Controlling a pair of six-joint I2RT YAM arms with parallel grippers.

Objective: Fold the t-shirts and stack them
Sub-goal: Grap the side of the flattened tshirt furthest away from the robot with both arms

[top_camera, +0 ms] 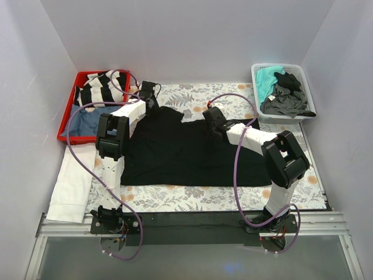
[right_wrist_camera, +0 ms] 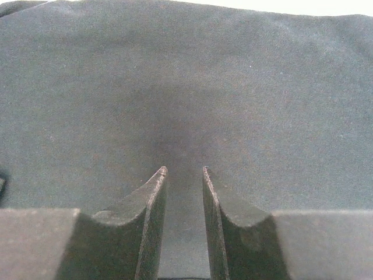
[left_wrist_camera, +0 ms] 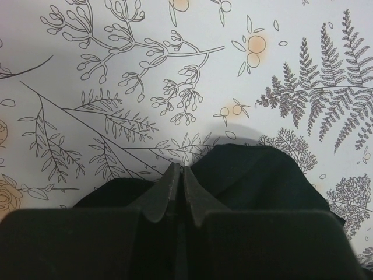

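t-shirt [top_camera: 192, 154] centre, tray [top_camera: 64, 125] back left, basket [top_camera: 257, 87] back right, cloth [top_camera: 70, 186] front left

Matt black cloth t-shirt [top_camera: 175, 157] on smooth, perhaps vinyl, floral-printed table cover [top_camera: 192, 196].

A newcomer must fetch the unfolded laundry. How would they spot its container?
On the floral-covered table, look to the far right corner. There, a white plastic basket holds a teal shirt and dark grey shirts; the far-left container is a red tray.
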